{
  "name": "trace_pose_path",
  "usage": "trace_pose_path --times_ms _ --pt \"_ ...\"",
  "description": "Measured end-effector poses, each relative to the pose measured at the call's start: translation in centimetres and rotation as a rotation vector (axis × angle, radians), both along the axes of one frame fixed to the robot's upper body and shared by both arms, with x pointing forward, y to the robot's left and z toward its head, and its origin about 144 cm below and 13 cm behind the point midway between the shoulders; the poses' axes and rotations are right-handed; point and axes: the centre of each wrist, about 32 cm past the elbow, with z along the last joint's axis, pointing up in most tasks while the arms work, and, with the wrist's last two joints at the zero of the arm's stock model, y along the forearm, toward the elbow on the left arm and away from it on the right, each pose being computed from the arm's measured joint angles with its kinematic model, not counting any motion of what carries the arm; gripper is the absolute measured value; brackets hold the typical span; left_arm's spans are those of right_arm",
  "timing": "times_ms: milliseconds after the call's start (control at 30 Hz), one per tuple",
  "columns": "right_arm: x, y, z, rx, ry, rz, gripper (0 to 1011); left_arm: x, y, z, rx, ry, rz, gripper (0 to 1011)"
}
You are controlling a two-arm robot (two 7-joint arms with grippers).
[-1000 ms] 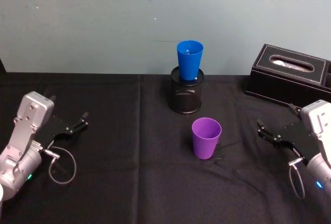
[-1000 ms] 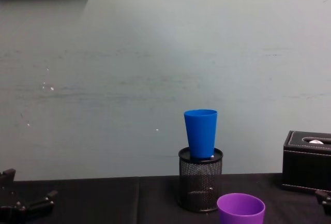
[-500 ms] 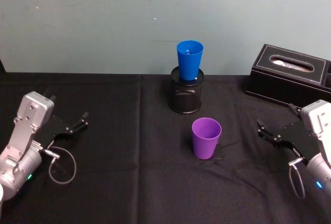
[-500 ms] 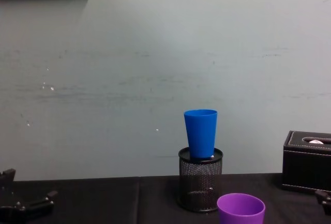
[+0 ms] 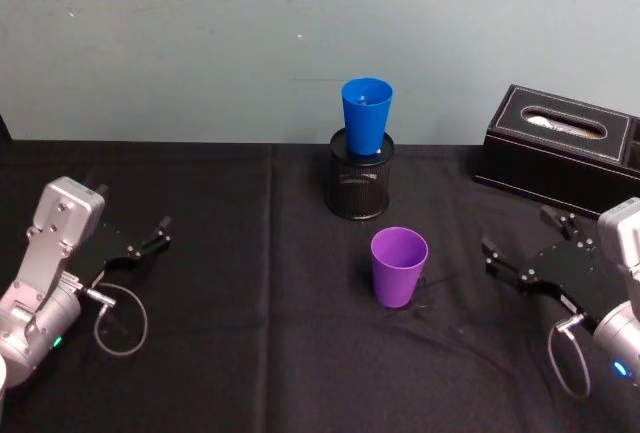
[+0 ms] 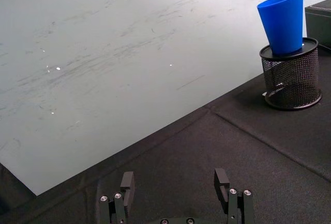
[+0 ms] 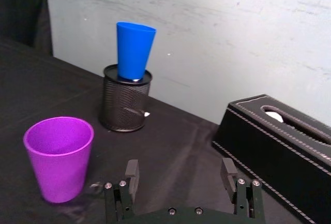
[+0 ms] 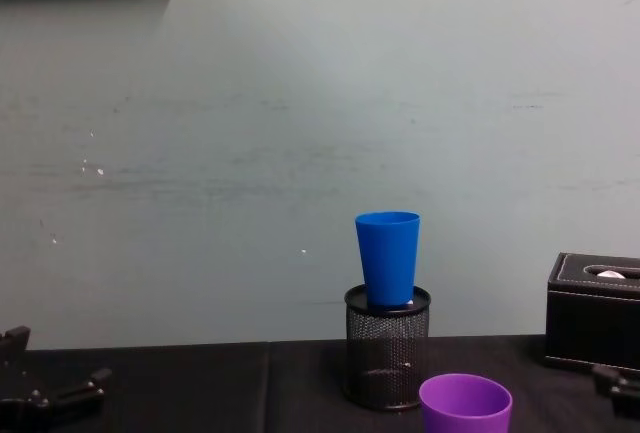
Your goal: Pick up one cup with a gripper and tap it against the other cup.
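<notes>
The purple cup (image 5: pixel 399 266) stands upright on the black cloth, a little in front of the blue cup (image 5: pixel 366 115), which sits upright on the flat top of an upturned black mesh pen holder (image 5: pixel 360 188). My right gripper (image 5: pixel 518 231) is open and empty, low over the cloth to the right of the purple cup and apart from it. In the right wrist view the open gripper (image 7: pixel 180 169) has the purple cup (image 7: pixel 58 157) off to one side and the blue cup (image 7: pixel 133 49) farther off. My left gripper (image 5: pixel 158 233) rests open at the far left.
A black leather tissue box (image 5: pixel 560 148) stands at the back right, behind my right gripper. A grey cable loop (image 5: pixel 120 321) lies beside the left arm. The wall rises just behind the table's far edge.
My right gripper has shifted a little to the left, toward the purple cup. Both cups and the left arm have stayed still.
</notes>
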Motion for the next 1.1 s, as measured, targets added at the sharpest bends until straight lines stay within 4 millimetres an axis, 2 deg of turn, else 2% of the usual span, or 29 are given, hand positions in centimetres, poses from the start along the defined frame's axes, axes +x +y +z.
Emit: trace_pose_path --times_ms 567,1100 --pt "-0.9 -0.1 -1.9 0.118 0.044 0.160 1003 0.0 0.0 0.0 0.000 0.000 0.000 1011" --pt "-0.5 2.6 -3.2 0.111 0.056 0.262 1003 0.0 0.0 0.0 0.000 0.000 0.000 1012"
